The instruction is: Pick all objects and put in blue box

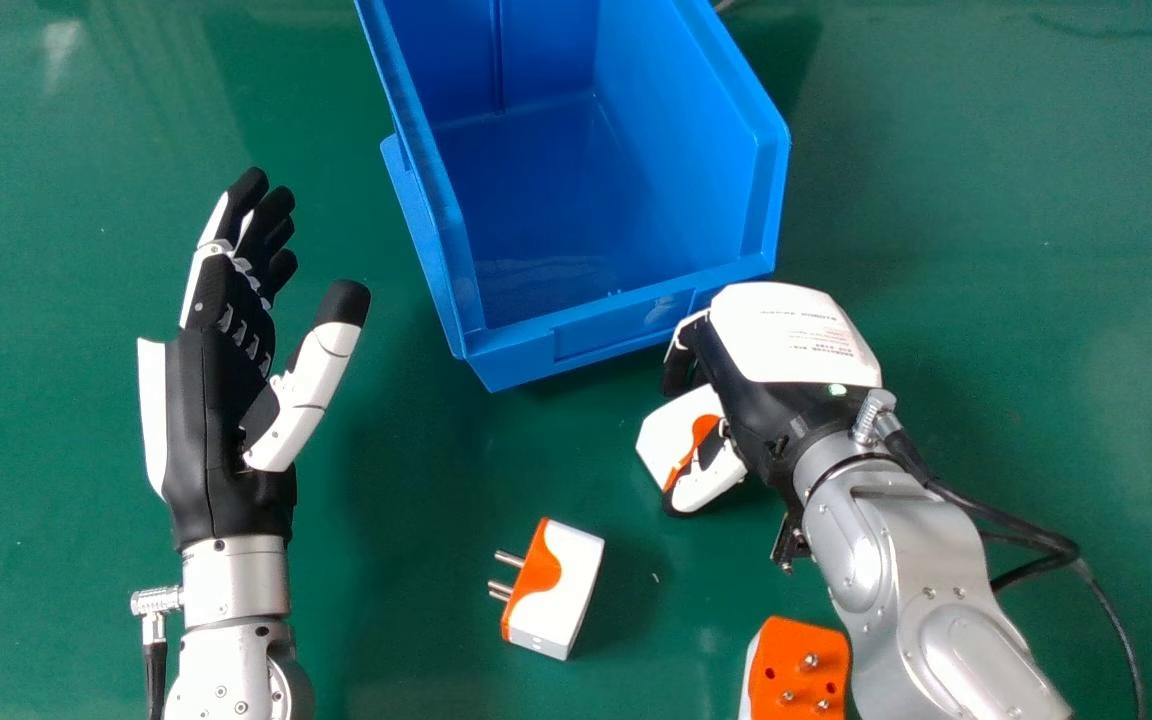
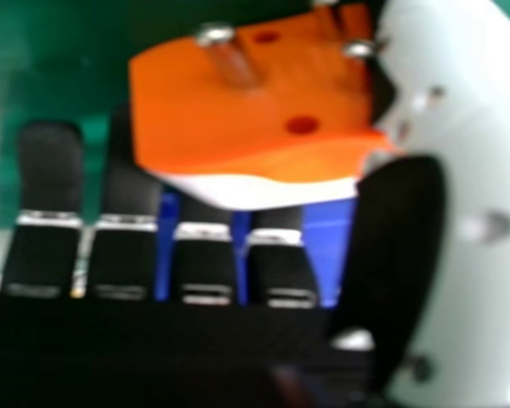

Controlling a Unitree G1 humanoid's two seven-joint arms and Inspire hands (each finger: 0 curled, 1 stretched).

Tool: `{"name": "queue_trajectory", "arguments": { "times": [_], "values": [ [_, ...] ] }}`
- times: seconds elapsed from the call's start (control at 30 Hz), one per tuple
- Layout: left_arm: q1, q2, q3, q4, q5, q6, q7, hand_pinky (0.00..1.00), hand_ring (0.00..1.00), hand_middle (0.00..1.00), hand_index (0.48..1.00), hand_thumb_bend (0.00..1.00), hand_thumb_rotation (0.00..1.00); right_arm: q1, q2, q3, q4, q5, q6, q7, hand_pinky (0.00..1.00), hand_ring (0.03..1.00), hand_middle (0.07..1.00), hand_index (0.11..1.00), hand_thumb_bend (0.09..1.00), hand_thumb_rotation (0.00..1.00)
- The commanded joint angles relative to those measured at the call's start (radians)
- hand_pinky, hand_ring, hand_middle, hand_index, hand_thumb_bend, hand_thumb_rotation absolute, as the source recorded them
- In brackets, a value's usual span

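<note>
The right hand (image 1: pixel 786 340) holds an adapter (image 1: pixel 666 440) between thumb and fingers.

The green tabletop (image 1: pixel 986 220) is smooth and faintly glossy, the blue box (image 1: pixel 521 362) smooth, lightly shiny plastic. The two-pin adapter (image 1: pixel 571 580) has smooth plastic sides and shiny metal pins (image 1: pixel 501 591); the held adapter (image 2: pixel 238 127) seems matt orange plastic.

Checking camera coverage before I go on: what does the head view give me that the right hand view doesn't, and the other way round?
Head view adds: the open left hand, plus the middle adapter and near adapter lying loose.
Right hand view adds: the held adapter from its pin side, with metal pins and round holes.
Both: that adapter in the right hand, blue box, green table.
</note>
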Motion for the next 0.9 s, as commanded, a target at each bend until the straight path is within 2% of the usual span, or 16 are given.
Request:
{"name": "queue_trajectory", "arguments": {
  "times": [0.0, 0.23, 0.37, 0.43, 0.5, 0.53, 0.63, 0.73, 0.87],
  "values": [
    [-0.019, 0.007, -0.006, -0.014, 0.013, -0.006, 0.000, 0.90, 0.89, 0.88, 0.878, 0.78, 0.52, 0.054, -0.006, 0.023, 0.016, 0.054, -0.017, 0.062, 0.35, 0.403, 0.522, 0.562, 0.516, 0.00],
    [-0.028, 0.003, -0.005, -0.012, -0.002, -0.003, -0.011, 0.90, 0.89, 0.88, 0.877, 0.79, 0.52, 0.071, -0.022, 0.013, -0.053, 0.070, -0.023, 0.058, 0.33, 0.393, 0.511, 0.541, 0.512, 0.00],
    [-0.029, 0.007, -0.006, -0.013, 0.011, 0.000, 0.001, 0.90, 0.89, 0.88, 0.878, 0.79, 0.52, 0.090, -0.035, 0.001, -0.114, 0.083, -0.021, 0.067, 0.33, 0.391, 0.510, 0.537, 0.511, 0.00],
    [-0.030, 0.006, -0.007, -0.013, 0.005, -0.003, -0.007, 0.90, 0.89, 0.88, 0.878, 0.80, 0.52, 0.103, -0.040, -0.009, -0.154, 0.092, -0.019, 0.076, 0.33, 0.391, 0.511, 0.532, 0.511, 0.00],
    [-0.031, 0.005, -0.007, -0.014, 0.003, -0.002, -0.008, 0.90, 0.90, 0.88, 0.878, 0.79, 0.52, 0.118, -0.043, -0.017, -0.190, 0.091, -0.021, 0.073, 0.32, 0.392, 0.511, 0.525, 0.511, 0.00],
    [-0.031, 0.005, -0.007, -0.015, 0.003, -0.001, -0.008, 0.90, 0.90, 0.88, 0.878, 0.79, 0.52, 0.127, -0.046, -0.021, -0.204, 0.091, -0.029, 0.064, 0.32, 0.392, 0.511, 0.525, 0.511, 0.00],
    [-0.030, 0.008, -0.007, -0.015, 0.015, 0.000, 0.003, 0.90, 0.90, 0.88, 0.878, 0.79, 0.52, 0.150, -0.056, -0.028, -0.249, 0.091, -0.045, 0.047, 0.32, 0.392, 0.510, 0.520, 0.512, 0.00],
    [-0.027, 0.007, -0.009, -0.016, 0.009, -0.003, -0.005, 0.90, 0.90, 0.88, 0.878, 0.79, 0.52, 0.167, -0.055, -0.037, -0.276, 0.093, -0.056, 0.026, 0.32, 0.392, 0.511, 0.517, 0.512, 0.00],
    [-0.023, 0.007, -0.009, -0.016, 0.010, -0.009, -0.004, 0.90, 0.90, 0.88, 0.878, 0.79, 0.52, 0.188, -0.045, -0.052, -0.300, 0.107, -0.083, -0.013, 0.32, 0.391, 0.509, 0.515, 0.512, 0.00]
  ]
}}
